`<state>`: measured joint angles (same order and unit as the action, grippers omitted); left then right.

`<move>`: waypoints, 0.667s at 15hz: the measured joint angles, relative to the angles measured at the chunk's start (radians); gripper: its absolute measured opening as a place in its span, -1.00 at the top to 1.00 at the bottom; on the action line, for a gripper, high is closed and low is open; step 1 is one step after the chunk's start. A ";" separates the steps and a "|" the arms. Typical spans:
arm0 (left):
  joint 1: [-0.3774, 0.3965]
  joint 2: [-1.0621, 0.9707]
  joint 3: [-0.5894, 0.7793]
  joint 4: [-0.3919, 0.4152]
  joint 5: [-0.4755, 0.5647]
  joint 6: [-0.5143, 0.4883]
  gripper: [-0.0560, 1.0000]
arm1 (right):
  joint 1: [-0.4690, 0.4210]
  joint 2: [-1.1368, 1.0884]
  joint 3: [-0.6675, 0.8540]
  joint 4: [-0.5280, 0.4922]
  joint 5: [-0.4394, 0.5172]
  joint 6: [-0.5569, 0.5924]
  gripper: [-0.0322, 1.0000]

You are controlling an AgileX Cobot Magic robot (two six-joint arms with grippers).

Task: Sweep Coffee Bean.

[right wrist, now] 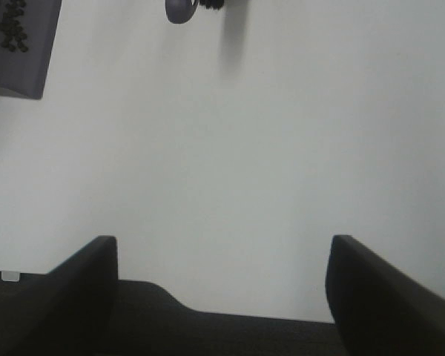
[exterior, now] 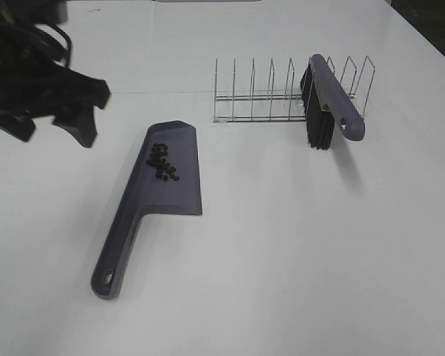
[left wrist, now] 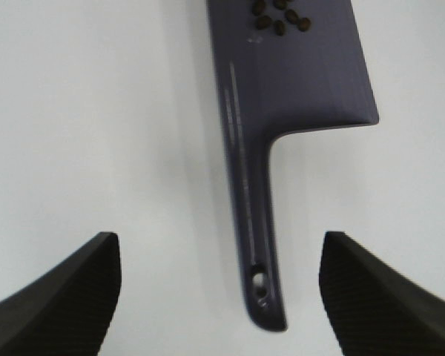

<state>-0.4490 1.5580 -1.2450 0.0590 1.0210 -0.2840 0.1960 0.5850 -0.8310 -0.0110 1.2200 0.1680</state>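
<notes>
From my remote station, the sweeping looks finished: the cluster of tiny dark brown oval coffee beans (exterior: 161, 161) lies gathered on the flat blade of the purple-grey plastic dustpan (exterior: 170, 194), which rests on the white table (exterior: 297, 259) left of centre, its long handle pointing toward the near left. I see no stray beans on the table in any view, though single beans would be hard to spot. The purple-grey hand brush with black bristles (exterior: 328, 104) sits in the thin wire rack (exterior: 259, 100) at the far right, well apart from the dustpan. My judgement is that little or nothing is left beyond pulling the arms clear. The left gripper (exterior: 70, 119) hangs at the far left, above the table and holding nothing; its wrist view shows the jaws spread wide, either side of the dustpan handle below them without touching it, a relation the high camera does not give. The right gripper (right wrist: 222, 297) is outside the high view; only its own wrist camera shows it, jaws wide and empty over bare table, with the dustpan and the tip of the brush handle at the far edge of that picture.
</notes>
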 joint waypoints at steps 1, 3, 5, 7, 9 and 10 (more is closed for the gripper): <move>0.000 -0.038 0.006 0.009 0.015 0.000 -0.43 | 0.000 -0.015 0.019 0.000 0.001 -0.001 -0.38; 0.000 -0.254 0.080 0.014 0.048 0.000 -0.43 | 0.000 -0.057 0.094 0.000 0.001 -0.028 -0.38; 0.000 -0.558 0.300 0.013 0.065 0.007 -0.43 | 0.000 -0.105 0.228 0.011 0.000 -0.087 -0.38; 0.000 -0.799 0.463 0.013 0.067 0.057 -0.43 | 0.000 -0.149 0.283 0.011 -0.030 -0.126 -0.38; 0.000 -0.966 0.567 0.010 0.067 0.116 -0.43 | 0.000 -0.185 0.292 0.027 -0.097 -0.158 -0.38; 0.000 -1.069 0.619 0.007 0.067 0.155 -0.43 | 0.000 -0.207 0.309 0.047 -0.134 -0.190 -0.38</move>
<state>-0.4490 0.4890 -0.6260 0.0660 1.0880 -0.1290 0.1960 0.3780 -0.5220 0.0360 1.0860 -0.0220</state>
